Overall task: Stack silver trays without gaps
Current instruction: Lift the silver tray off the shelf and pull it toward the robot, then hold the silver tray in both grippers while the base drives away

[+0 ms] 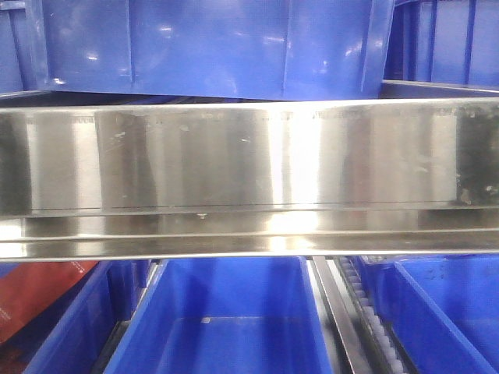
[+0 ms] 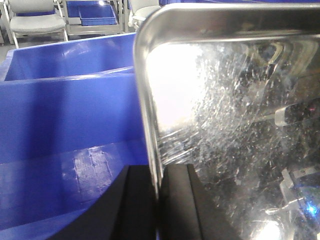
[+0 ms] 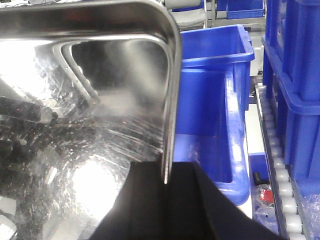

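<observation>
My left jaws pinched onto the rim of the silver tray (image 2: pixel 225 125) at six o'clock, tray filling three o'clock; my right jaws pinched onto its opposite rim, tray at nine o'clock; blue bins (image 3: pixel 210 100) beyond

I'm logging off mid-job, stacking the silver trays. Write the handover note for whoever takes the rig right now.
Grippers: left gripper shut on the rim of the silver tray; right gripper shut on a rim too, apparently the same tray's far side.
Things: tray held beside the blue bins; no second tray visible.
Done: tray gripped by both arms.
Left: nest it on another tray, check for gaps.
</observation>
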